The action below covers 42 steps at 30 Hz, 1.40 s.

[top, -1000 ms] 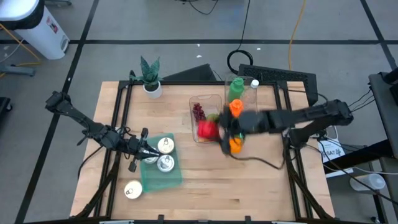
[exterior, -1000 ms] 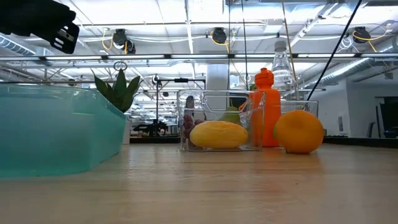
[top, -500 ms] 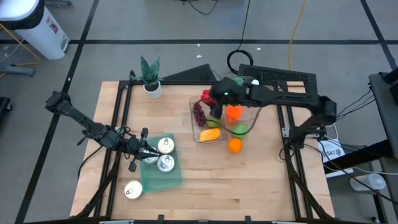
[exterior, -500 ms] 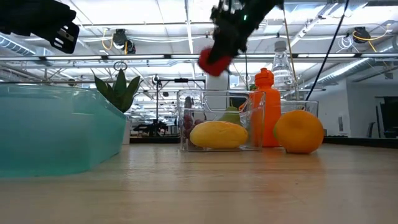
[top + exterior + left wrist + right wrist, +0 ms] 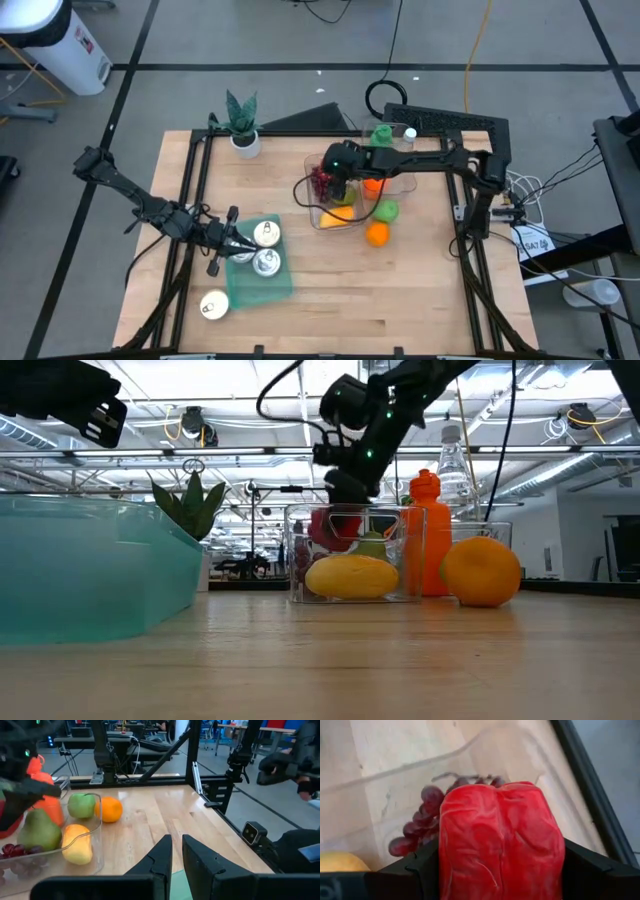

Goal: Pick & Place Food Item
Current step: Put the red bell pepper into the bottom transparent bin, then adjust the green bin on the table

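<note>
A red bell pepper [image 5: 500,835] sits between the fingers of my right gripper [image 5: 501,870], which is shut on it. In the low view the pepper [image 5: 326,532] shows behind the wall of the clear container [image 5: 400,565], below the right gripper [image 5: 347,495]. Dark grapes [image 5: 420,827] lie just beside it. The container [image 5: 309,205] also holds a yellow mango [image 5: 350,577] and a green pear [image 5: 37,832]. My left gripper [image 5: 177,851] waits, shut, over the teal tray [image 5: 278,282] at the table's left. My right gripper pinches the red bell pepper between its two fingers [image 5: 422,870], one on each opposite side wall [image 5: 451,865]. It comes from above, slanting down into the container's far end. The pepper hangs low inside the container next to the grapes; I cannot tell whether it rests on anything.
An orange [image 5: 377,234] and a green apple [image 5: 386,210] lie on the table right of the container. An orange bottle [image 5: 425,530] and a clear bottle [image 5: 452,470] stand behind them. Cans [image 5: 265,248] sit in the teal tray, one can [image 5: 214,305] beside it. A potted plant [image 5: 241,125] stands far left.
My right gripper has carried the pepper from above the container's near end down and toward the far edge, high above the container half a second ago. Since then it has come down into the container's far end beside the grapes.
</note>
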Available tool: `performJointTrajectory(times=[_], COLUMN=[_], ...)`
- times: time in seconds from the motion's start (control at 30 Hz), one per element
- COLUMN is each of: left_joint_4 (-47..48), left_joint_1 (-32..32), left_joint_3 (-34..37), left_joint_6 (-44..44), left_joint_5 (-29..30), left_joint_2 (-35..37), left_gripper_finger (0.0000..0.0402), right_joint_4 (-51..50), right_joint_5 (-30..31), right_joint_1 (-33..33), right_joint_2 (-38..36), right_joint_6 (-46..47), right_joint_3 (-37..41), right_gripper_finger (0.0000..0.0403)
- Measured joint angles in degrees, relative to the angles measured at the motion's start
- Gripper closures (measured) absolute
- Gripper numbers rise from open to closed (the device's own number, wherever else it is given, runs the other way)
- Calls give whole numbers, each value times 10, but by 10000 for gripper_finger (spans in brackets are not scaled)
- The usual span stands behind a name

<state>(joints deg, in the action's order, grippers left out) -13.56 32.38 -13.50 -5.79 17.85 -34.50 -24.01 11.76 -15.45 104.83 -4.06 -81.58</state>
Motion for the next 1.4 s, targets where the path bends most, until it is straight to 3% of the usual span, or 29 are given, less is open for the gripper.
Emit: performJointTrajectory(times=[0.37, 0.8, 1.1, 1.27, 1.4], left_joint_4=[0, 0, 0, 0, 0], left_joint_1=[0, 0, 0, 0, 0], left_joint_3=[0, 0, 0, 0, 0], left_joint_6=[0, 0, -5, -8, -5], left_joint_5=[0, 1, 1, 1, 4], left_joint_2=[0, 0, 0, 0, 0], left_gripper_finger=[352, 352, 352, 352, 352], right_joint_4=[-1, -4, 0, 12, 11], right_joint_5=[0, 0, 2, 3, -2], right_joint_1=[-11, -8, 2, 11, 22], right_joint_2=[37, 40, 41, -23, -105], right_joint_6=[-2, -11, 25, 13, 66], right_joint_3=[0, 0, 0, -7, -6], right_gripper_finger=[121, 46, 37, 41, 50])
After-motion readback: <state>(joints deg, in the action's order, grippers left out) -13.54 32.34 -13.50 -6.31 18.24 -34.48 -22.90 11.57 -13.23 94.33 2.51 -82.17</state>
